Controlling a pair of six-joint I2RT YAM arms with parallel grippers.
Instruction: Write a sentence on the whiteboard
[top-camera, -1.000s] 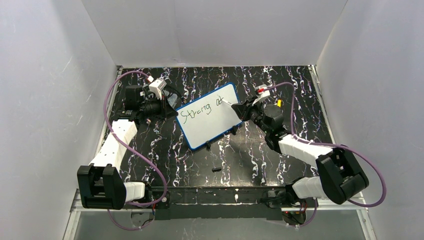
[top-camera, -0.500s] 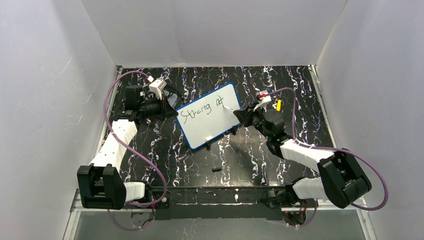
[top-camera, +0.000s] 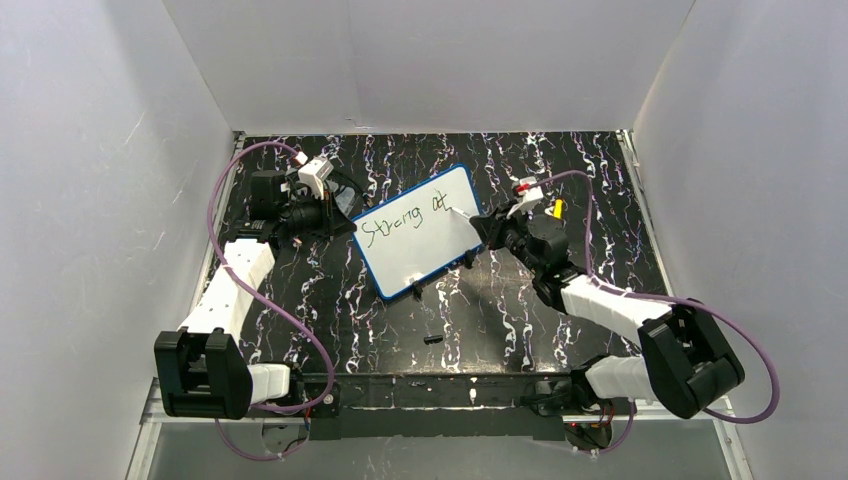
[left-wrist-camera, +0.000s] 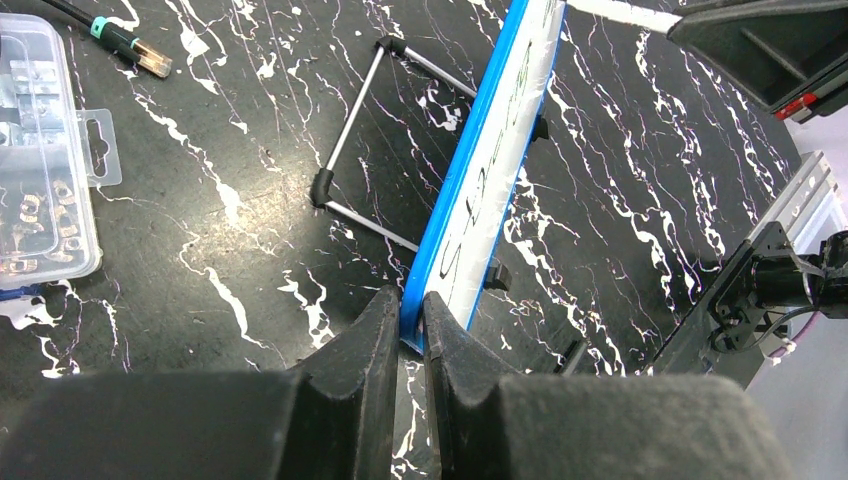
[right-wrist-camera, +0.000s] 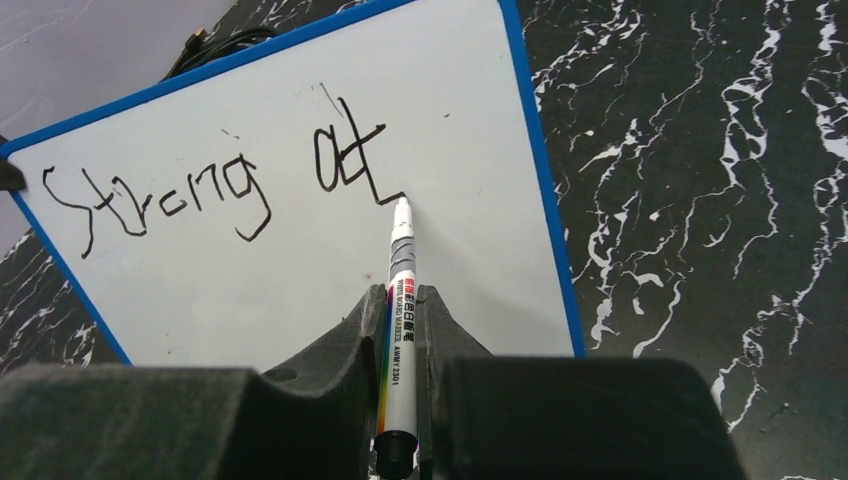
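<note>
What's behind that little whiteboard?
A thin wire stand sits behind the whiteboard. From above, the board hides it, and where the stand joins the board's back isn't visible.

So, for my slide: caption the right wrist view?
Right gripper holds white marker against blue-rimmed white board, "Strong at" written.

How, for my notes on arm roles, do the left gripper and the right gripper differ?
The left gripper is shut on the whiteboard at a blue-rimmed corner; the right gripper is shut on a marker. The left gripper meets the board edge-on; the right gripper faces its written side, marker tip towards it. Both are clamped shut.
</note>
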